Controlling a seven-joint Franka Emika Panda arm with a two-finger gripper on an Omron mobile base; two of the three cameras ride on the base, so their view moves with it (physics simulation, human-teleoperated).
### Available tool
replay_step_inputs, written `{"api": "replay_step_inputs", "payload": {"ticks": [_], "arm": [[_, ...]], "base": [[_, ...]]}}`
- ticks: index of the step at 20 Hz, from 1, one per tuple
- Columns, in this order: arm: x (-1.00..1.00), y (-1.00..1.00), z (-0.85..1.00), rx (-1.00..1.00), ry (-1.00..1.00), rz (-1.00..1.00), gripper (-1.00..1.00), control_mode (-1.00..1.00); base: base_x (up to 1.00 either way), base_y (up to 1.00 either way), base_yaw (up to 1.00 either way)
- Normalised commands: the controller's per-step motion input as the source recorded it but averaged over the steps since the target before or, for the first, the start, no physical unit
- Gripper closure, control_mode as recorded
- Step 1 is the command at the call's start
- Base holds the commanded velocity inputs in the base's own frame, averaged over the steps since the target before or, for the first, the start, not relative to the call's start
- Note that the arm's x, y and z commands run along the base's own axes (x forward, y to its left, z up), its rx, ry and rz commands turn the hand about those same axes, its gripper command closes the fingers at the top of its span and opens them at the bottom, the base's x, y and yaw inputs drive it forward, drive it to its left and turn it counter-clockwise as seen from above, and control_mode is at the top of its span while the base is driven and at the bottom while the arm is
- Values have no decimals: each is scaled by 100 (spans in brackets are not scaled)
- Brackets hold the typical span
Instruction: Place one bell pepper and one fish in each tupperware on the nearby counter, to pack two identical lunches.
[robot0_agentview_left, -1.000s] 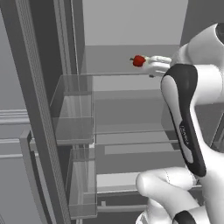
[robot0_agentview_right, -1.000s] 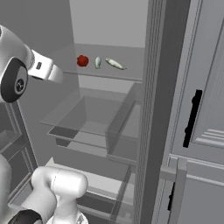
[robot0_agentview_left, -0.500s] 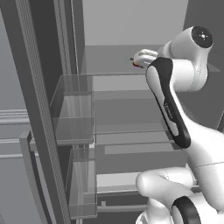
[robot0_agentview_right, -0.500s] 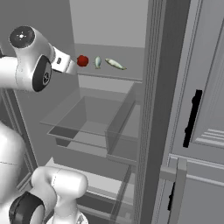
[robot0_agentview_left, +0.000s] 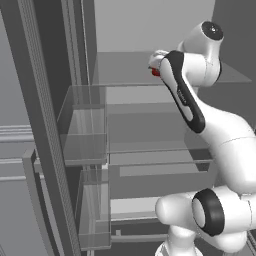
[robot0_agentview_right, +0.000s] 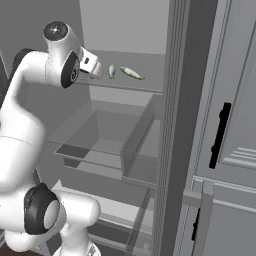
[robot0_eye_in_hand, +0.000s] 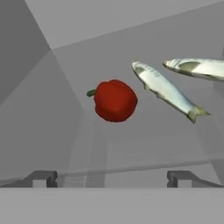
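Observation:
A glossy red bell pepper (robot0_eye_in_hand: 114, 99) with a short green stem lies on a grey fridge shelf (robot0_eye_in_hand: 144, 148), straight ahead of my gripper (robot0_eye_in_hand: 113, 178). The gripper is open, its fingertips (robot0_eye_in_hand: 41, 178) wide apart and short of the pepper, with nothing between them. Two slim silver fish (robot0_eye_in_hand: 166, 89) (robot0_eye_in_hand: 197, 68) lie just right of the pepper. In the right base view my hand (robot0_agentview_right: 94, 69) sits at the upper shelf beside the fish (robot0_agentview_right: 131, 73). A sliver of the pepper (robot0_agentview_left: 155, 72) peeks past my arm in the left base view. The tupperware and the counter are out of view.
Below the upper shelf hang clear glass shelves and bins (robot0_agentview_right: 107, 142) (robot0_agentview_left: 85, 125). The fridge's upright frame (robot0_agentview_right: 175, 125) stands right of the opening, with a grey cabinet door and black handle (robot0_agentview_right: 220, 135) beyond. The open fridge door (robot0_agentview_left: 40, 125) bounds the left side.
The arm has swung up and into the fridge toward the upper shelf. The hand now covers the pepper in the right base view. Pepper and fish have not moved.

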Motion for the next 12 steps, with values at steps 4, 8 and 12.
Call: {"api": "replay_step_inputs", "payload": {"ticks": [4,8,12], "arm": [[55,0,-14,0,5,0,-100,-100],[44,0,-20,0,2,0,-100,-100],[44,0,-21,0,0,0,-100,-100]], "base": [[0,0,0],[0,0,0],[0,0,0]]}}
